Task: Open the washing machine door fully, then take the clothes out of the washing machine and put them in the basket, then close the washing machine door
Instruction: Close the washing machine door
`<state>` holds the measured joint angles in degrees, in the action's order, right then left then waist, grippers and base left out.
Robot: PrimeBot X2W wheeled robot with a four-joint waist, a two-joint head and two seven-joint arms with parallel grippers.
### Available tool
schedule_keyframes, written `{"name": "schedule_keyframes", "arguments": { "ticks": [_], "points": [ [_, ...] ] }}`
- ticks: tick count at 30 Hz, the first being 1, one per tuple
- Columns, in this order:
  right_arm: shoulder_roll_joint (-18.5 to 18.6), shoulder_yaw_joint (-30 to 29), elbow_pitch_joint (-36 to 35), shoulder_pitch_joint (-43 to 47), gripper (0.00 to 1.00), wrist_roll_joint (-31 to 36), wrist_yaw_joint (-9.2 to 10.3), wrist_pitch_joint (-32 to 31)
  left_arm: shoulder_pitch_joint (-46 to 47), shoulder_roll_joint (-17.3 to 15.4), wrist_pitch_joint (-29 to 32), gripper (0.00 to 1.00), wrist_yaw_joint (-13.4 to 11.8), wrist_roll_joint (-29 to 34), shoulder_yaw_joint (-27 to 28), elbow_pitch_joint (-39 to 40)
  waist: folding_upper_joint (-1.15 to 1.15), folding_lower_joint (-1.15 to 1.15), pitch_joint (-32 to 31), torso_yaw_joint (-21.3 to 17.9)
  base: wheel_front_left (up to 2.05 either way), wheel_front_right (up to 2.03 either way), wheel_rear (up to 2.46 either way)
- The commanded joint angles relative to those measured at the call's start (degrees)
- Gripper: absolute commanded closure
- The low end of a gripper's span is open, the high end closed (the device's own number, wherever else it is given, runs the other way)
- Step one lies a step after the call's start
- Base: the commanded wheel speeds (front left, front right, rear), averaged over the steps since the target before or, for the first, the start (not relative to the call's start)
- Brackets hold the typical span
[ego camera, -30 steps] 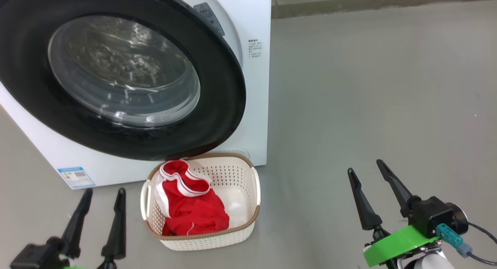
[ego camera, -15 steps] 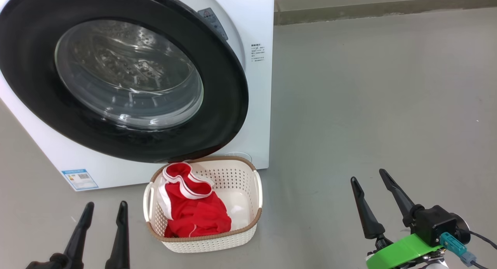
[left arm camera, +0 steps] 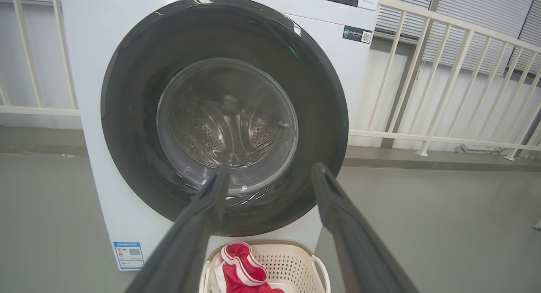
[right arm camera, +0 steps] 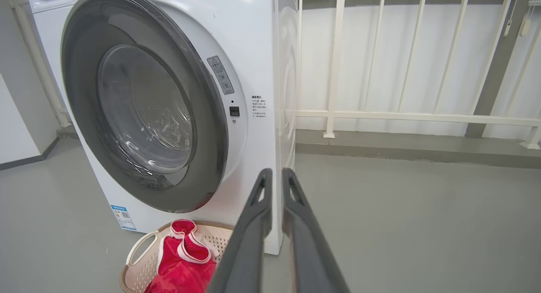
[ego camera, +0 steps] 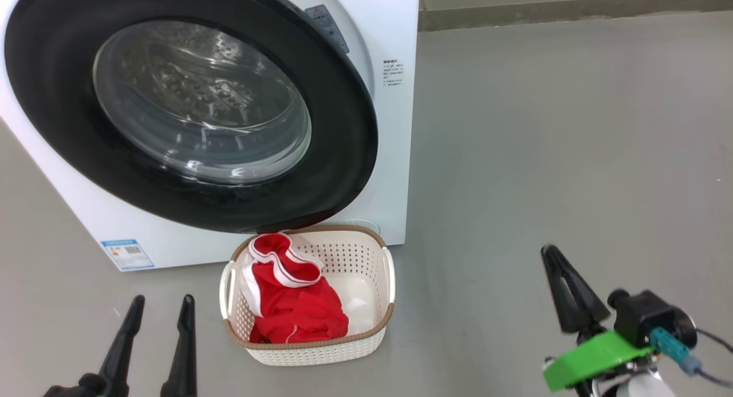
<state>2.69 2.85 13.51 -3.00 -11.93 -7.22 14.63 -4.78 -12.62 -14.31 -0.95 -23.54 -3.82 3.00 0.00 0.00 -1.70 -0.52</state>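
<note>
One washing machine (ego camera: 395, 156) stands on the grey floor (ego camera: 544, 128), and its single round door (ego camera: 343, 128) stands partly open, out from its white front. The door is not latched. Through the door's clear window (ego camera: 200, 99) the perforated steel drum (left arm camera: 228, 128) shows, with nothing red in it.

One basket (ego camera: 320, 351) stands on the floor just before the machine's lower front edge, under the bottom of the door's black rim and toward the front's right corner. In it lie the clothes (ego camera: 298, 311), a red heap with white trim bands. It fills the basket's left half as the head view has it and rises to the back rim. How many garments make up the heap cannot be told. The right half of the basket's bottom is bare except for a white sheet (ego camera: 358, 308).

There are two grippers, each with two dark fingers. The left gripper (ego camera: 162, 302) hangs over the floor left of the basket, its fingers spread wide and empty. The right gripper (ego camera: 551, 252) is over open floor well to the right of the basket. Its fingers are drawn almost together, with a thin gap between them in the right wrist view, and they pinch nothing.

A blue label (ego camera: 127, 254) sits at the lower left corner of the machine's front. Behind the machine a pale railing (right arm camera: 401, 115) of upright bars runs along a white wall, above a low grey kerb.
</note>
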Motion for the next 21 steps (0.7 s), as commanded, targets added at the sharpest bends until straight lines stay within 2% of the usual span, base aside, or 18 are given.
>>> {"name": "schedule_keyframes", "arguments": {
  "ticks": [1, 5, 13, 21],
  "points": [
    [0.19, 1.33, -1.05, -3.46, 1.00, -0.17, -0.26, 0.37, 1.94, -0.40, -0.68, 0.00, 0.39, 0.45, 2.13, 1.62, 0.00, 0.00, 0.14, 0.24, 0.00, 0.00, 0.00],
    [0.19, 2.59, 1.13, -6.97, 1.00, -0.75, -0.26, 0.37, 2.11, 0.18, -0.69, 0.00, 0.90, 0.12, 1.62, 1.72, 0.00, 0.00, 0.54, 0.77, 0.00, 0.00, 0.00],
    [0.19, 7.97, 10.05, -15.08, 1.00, -1.77, -0.26, -0.12, 3.79, 0.09, -0.36, 0.00, 1.68, 0.49, -0.20, 1.79, 0.00, 0.00, 1.75, 3.62, 0.00, 0.00, 0.00],
    [0.19, 13.70, 16.50, -25.18, 1.00, -1.84, -0.26, -0.11, 5.60, 0.65, -0.15, 0.00, 1.92, 0.65, -1.78, 2.32, 0.00, 0.00, 6.34, 7.35, 0.00, 0.00, 0.00]
  ]
}}
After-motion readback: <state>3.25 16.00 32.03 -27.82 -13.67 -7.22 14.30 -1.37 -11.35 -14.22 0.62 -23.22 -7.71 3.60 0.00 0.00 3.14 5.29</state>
